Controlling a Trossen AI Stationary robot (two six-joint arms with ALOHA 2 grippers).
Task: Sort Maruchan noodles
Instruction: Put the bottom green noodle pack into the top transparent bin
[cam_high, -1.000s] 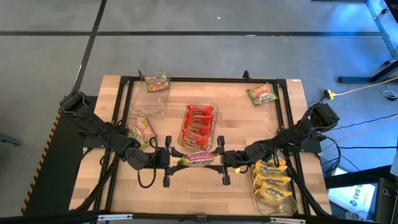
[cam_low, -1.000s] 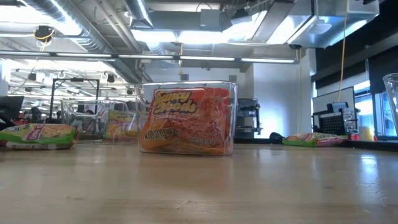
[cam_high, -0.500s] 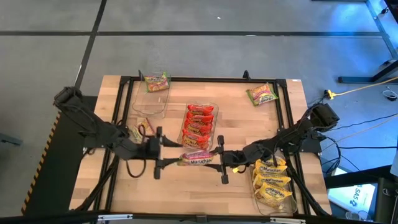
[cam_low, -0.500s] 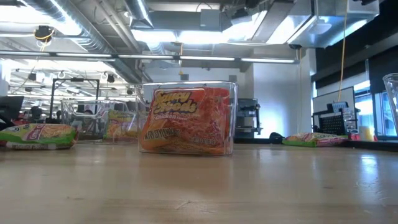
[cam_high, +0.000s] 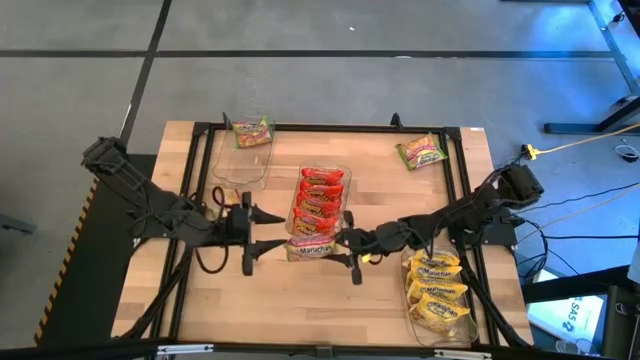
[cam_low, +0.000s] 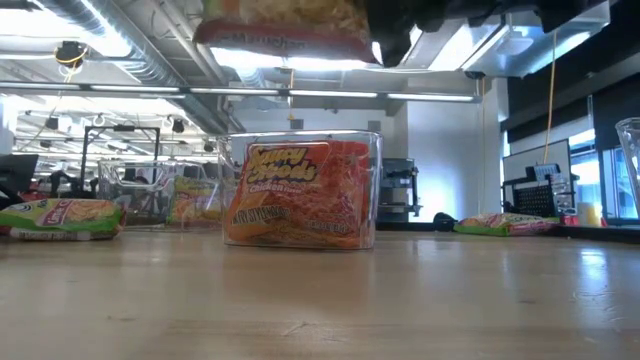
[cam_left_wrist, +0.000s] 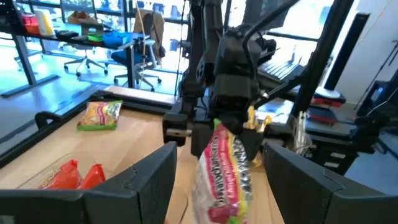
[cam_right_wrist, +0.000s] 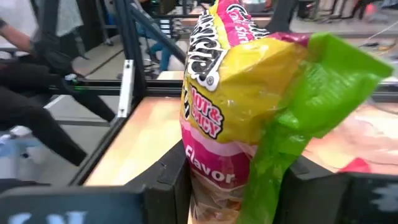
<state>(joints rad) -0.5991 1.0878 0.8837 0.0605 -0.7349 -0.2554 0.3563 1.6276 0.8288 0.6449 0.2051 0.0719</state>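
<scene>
A green, pink and yellow Maruchan noodles packet (cam_high: 312, 247) hangs in the air just off the near end of the middle clear tray (cam_high: 345, 212), which holds red packets. My right gripper (cam_high: 348, 243) is shut on it from the right. My left gripper (cam_high: 268, 232) stands open just left of the packet, and in the left wrist view its fingers (cam_left_wrist: 134, 183) stand wide apart, clear of the packet (cam_left_wrist: 224, 168). The low view shows the packet (cam_low: 285, 25) well above the table. My right gripper pinches the packet between its two fingers (cam_right_wrist: 165, 180) at the packet's right-hand end (cam_right_wrist: 208, 180). The fingers come about level from the table's right and lie along the packet. The packet is lifted clear and sticks out from the fingers toward my left gripper, turned partly on edge.
A clear tray (cam_high: 240, 165) at the far left holds a green packet (cam_high: 252, 131). A tray at the near right (cam_high: 410, 300) holds yellow packets (cam_high: 437, 295). One green packet (cam_high: 421, 151) lies loose at the far right, and another lies at the left in the low view (cam_low: 60, 217).
My left gripper has opened, let go of the packet's left end and drawn back up and toward the table's left edge. My right gripper has carried the packet a little toward the left and the middle tray, rolling it, so it now shows in the low view.
</scene>
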